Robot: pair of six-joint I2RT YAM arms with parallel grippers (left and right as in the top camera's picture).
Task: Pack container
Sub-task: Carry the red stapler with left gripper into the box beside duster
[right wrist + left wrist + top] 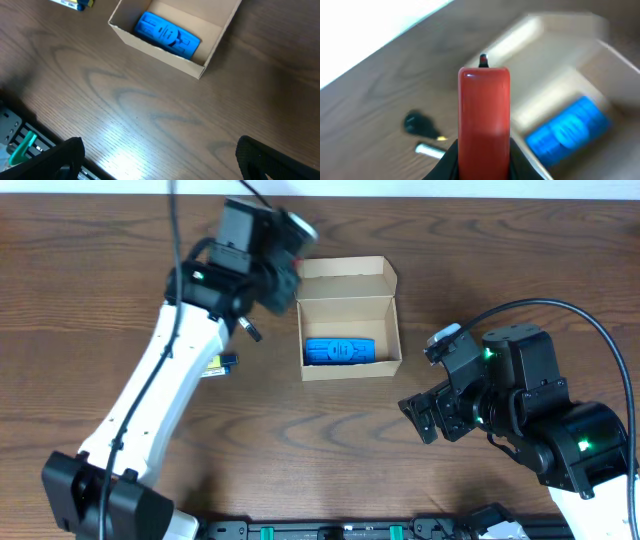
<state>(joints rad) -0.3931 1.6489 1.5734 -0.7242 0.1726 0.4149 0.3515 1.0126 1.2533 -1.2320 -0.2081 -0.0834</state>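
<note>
Table (500,250): we see dark wood grain, with a white strip (450,186) beyond at 12 o'clock.
Box (348,372): open, blue item (340,351) inside.
Left gripper (484,167): clamps a red block (484,110).
Right gripper (160,162): spread wide, empty.

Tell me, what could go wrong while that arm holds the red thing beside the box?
1. The blue item already covers much of the floor of the box, so the red object in the left gripper might land on it or catch a wall.
2. The left gripper sits close to the open flap; a nudge there could probably slide the box away.
</note>
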